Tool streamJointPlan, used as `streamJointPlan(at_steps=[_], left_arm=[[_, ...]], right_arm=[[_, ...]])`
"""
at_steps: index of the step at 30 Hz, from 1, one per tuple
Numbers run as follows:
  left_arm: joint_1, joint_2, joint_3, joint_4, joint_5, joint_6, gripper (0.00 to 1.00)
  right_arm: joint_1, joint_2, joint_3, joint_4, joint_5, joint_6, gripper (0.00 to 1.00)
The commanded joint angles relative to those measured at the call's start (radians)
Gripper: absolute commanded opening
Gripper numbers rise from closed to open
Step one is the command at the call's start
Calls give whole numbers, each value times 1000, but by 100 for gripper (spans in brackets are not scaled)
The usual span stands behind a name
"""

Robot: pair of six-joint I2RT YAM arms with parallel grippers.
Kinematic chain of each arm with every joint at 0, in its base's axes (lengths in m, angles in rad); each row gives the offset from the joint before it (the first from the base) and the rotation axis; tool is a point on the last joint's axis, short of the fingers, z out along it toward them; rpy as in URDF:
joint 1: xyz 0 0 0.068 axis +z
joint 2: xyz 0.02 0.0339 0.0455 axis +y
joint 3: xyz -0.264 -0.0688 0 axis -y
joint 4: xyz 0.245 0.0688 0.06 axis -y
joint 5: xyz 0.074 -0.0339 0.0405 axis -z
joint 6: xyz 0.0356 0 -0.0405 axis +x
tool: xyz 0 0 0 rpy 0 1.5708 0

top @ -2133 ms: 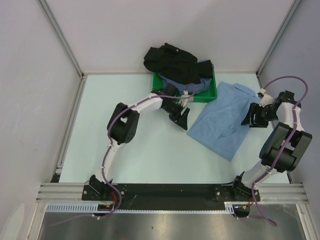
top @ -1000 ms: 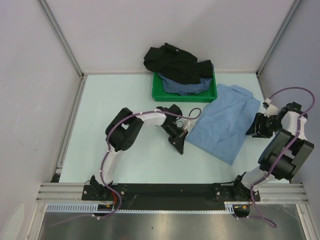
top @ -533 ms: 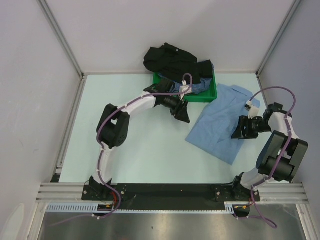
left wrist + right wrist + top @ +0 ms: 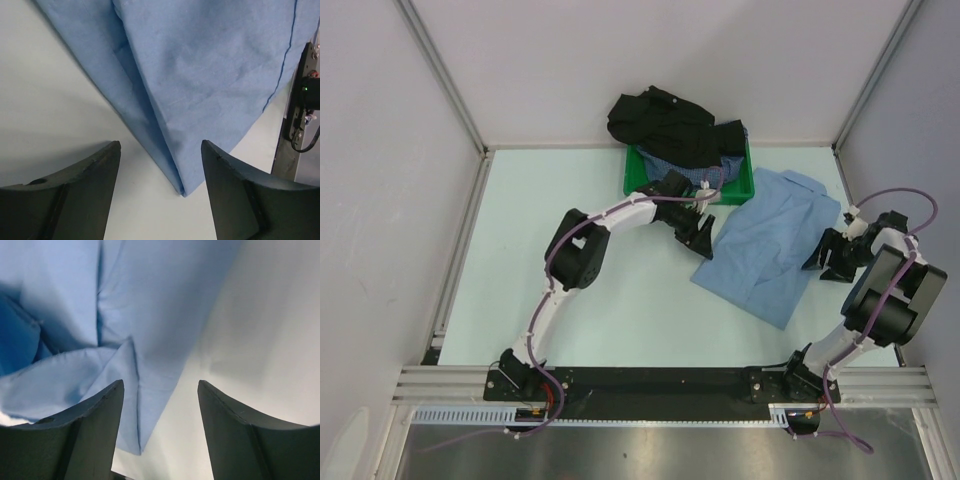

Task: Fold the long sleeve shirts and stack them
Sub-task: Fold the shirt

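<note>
We see L arm (image 4: 620, 212) reaching fwd, elbow bent, forearm angled twd centre; L pincer (image 4: 701, 240) points down, jaws apart, gripping nothing. R arm (image 4: 885, 300) is folded tight on its own side; R pincer (image 4: 828, 258) sits low, jaws likewise apart, empty.

Top view: dark-blue checked shirt (image 4: 725, 172) mostly buried under the black shirt (image 4: 660, 122) and the left arm (image 4: 620, 212), black shirt also hiding the far rim of the green tray (image 4: 750, 186); both wrist views crop the light blue shirt (image 4: 210, 75) at their edges, only part of it showing.
</note>
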Motion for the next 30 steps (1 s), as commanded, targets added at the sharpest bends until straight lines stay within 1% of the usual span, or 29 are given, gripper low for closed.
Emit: streamJointPlan(at_steps=[1,3,6,7,9,11,12,13,14,15,16,17,18,19,20,21,23,25,27,30], left_arm=[[-30,-3,10,-127,-67,-11,71],[-35,-13,-3,-179,-78,-6,70],[-35,-66,-71,-215,-103,12,70],[-35,-83,-126,-216,-109,26,70],[-35,-132,-186,-218,-113,40,71],[-35,-147,-260,-202,-110,28,71],[-35,-151,-278,-196,-109,18,71],[-35,-152,-307,-190,-104,9,71],[-36,-155,-322,-166,-97,4,71],[-33,-161,-341,-144,-72,-34,70],[-32,-180,-385,-89,-60,-54,70],[-30,-189,-410,-55,-45,-96,68],[-30,-204,-437,-16,-25,-121,68],[-29,-229,-486,59,-28,-164,67],[-29,-241,-508,95,-37,-186,66],[-27,-247,-543,127,-66,-209,66],[-21,-258,-574,204,-98,-287,65],[-13,-255,-611,270,-126,-362,64],[-10,-243,-617,293,-143,-393,65],[-15,-217,-602,328,-126,-440,65]], right_arm=[[-16,50,42,67,21,137,65],[-16,63,28,68,25,147,64],[-13,69,16,79,28,142,63],[-13,79,16,80,28,138,62],[-15,90,14,76,35,128,58],[-15,107,8,70,35,108,55],[-15,110,5,68,33,107,50],[-15,115,1,68,28,102,47],[-13,122,-5,67,15,98,45],[-10,127,-9,60,10,92,40],[-10,133,-12,60,5,85,38],[-10,141,-10,57,-1,76,30],[-10,142,-10,56,-4,72,27],[-9,142,-9,51,-5,68,24],[-6,151,-3,45,-5,53,19],[-6,156,-1,36,-5,46,16],[-3,165,7,25,1,26,8],[5,175,14,2,1,7,4],[19,185,25,-33,-2,-39,0],[36,176,25,-64,10,-80,0]])
